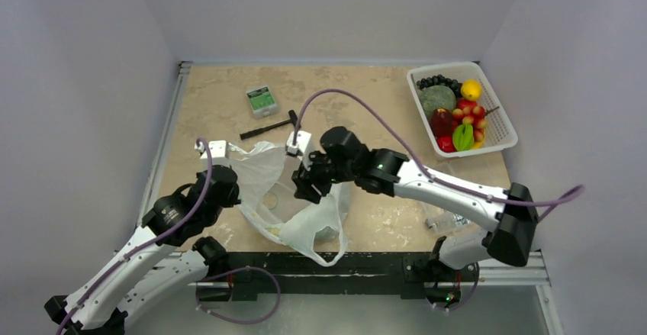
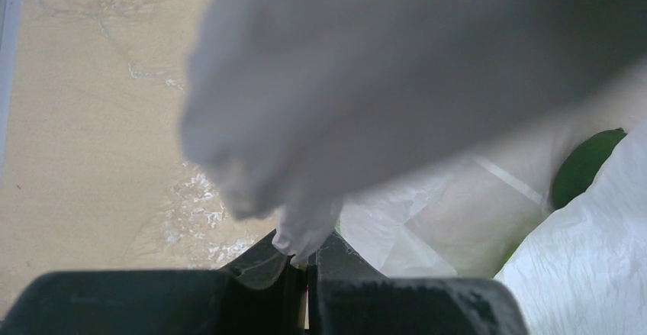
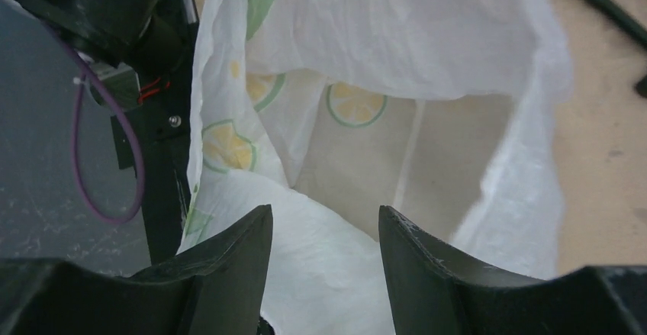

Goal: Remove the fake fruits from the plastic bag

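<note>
Logging the workspace: the beige stone-pattern table [image 1: 221, 95] is closed in by pale grey walls on its left, far and right sides, with a metal rail along the left edge and a black rail along the near edge. Bare tabletop shows along the far-left side and in the strip between the bag and the basket.

We find the plastic bag [image 1: 305, 224] near the middle of the near edge, between the two arms. Its long axis runs diagonally from far-left to near-right, and its near end droops over the black rail. In the right wrist view the mouth gapes toward that camera, with lemon-slice and green leaf print on the film.

The white basket [image 1: 505, 135] sits at the far-right corner, well apart from the bag, holding fruits in red, green, yellow and dark colours.

The left gripper [image 2: 305, 262] has its jaws pressed together on a fold of the bag's far-left edge. The right gripper [image 3: 324, 220] hangs over the bag mouth with jaws part open, and we see nothing held between them.

A black tool [image 1: 268, 127] and a small green-labelled box [image 1: 262, 100] lie beyond the bag.

The left wrist view shows a dark green shape [image 2: 584, 163] at the bag; we cannot tell whether it is print or fruit.
</note>
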{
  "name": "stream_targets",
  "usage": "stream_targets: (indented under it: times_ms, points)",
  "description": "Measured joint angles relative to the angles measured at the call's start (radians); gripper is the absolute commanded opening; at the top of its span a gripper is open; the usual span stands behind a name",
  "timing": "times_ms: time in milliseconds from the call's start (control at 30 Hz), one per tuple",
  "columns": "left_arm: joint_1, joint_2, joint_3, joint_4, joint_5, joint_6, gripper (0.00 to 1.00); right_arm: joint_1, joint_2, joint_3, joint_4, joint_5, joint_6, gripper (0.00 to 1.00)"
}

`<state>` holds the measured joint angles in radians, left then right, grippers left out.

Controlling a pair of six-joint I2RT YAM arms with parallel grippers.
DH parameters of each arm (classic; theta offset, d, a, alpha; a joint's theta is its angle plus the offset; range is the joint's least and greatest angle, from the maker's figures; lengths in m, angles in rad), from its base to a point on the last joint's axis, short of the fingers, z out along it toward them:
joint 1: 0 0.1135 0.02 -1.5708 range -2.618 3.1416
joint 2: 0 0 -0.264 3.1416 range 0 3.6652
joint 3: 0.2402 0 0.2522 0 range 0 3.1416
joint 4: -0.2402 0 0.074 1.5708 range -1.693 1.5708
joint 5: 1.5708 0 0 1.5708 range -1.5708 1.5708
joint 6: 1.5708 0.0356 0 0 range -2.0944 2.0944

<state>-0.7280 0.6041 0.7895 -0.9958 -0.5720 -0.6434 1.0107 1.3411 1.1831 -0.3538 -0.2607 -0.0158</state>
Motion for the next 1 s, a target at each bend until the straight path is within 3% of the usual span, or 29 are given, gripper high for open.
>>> stream_targets:
  times_ms: [167, 267, 400, 767, 1000]
  points:
    - [0.0, 0.002, 0.0, 0.0, 0.0, 0.0, 0.0, 0.089, 0.206, 0.053, -0.079, 0.073, -0.008, 0.49]
    - [-0.001, 0.002, 0.0, 0.0, 0.0, 0.0, 0.0, 0.113, 0.307, 0.09, -0.133, 0.183, 0.011, 0.42]
    - [-0.001, 0.002, 0.0, 0.0, 0.0, 0.0, 0.0, 0.121, 0.402, 0.154, -0.189, 0.34, 0.054, 0.42]
    - [-0.001, -0.027, 0.0, 0.0, -0.001, 0.0, 0.0, 0.151, 0.621, 0.361, -0.328, 0.563, 0.128, 0.53]
    - [-0.005, -0.049, 0.0, 0.0, -0.008, 0.0, 0.0, 0.153, 0.615, 0.364, -0.494, 0.585, 0.159, 0.63]
